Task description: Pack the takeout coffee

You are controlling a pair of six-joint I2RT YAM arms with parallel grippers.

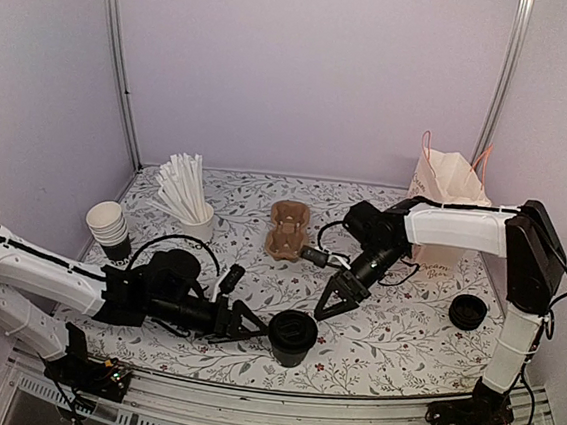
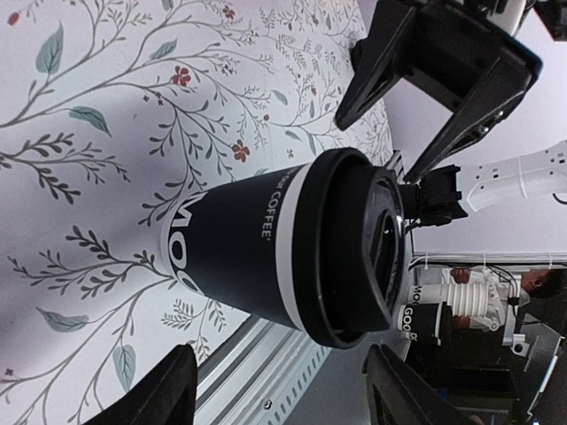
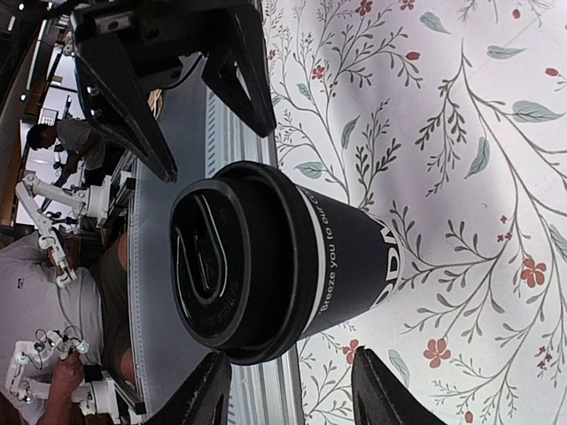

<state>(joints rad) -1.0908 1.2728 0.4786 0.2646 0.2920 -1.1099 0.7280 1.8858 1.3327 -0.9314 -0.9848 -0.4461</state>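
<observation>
**Lidded coffee stands between two released claws**

The takeout coffee [image 1: 292, 336] stands upright on the flower-patterned table [image 1: 402, 334], close to the near edge and about midway across. Its round black lid is seated on top, and white lettering runs around the dark cup wall.

The left claw [image 1: 254, 326] lies low over the table just to the left of the cup. Its fingers are spread, nothing is between them, and the tips stop short of the cup wall. In the left wrist view the cup sits ahead of the two fingertips, not between them.

The right claw [image 1: 338, 308] points down at the cup from the far right side. It is also released, with its fingers splayed and clear of the lid. The right wrist view shows the cup beyond its fingertips.

Farther back, a brown cardboard cup carrier [image 1: 287, 228] lies near the middle. A holder of white straws [image 1: 189, 198] and a stack of lidless cups [image 1: 111, 226] stand at the far left. A paper bag [image 1: 447, 183] stands at the far right, and a low stack of black lids [image 1: 468, 311] lies nearer on the right.
</observation>
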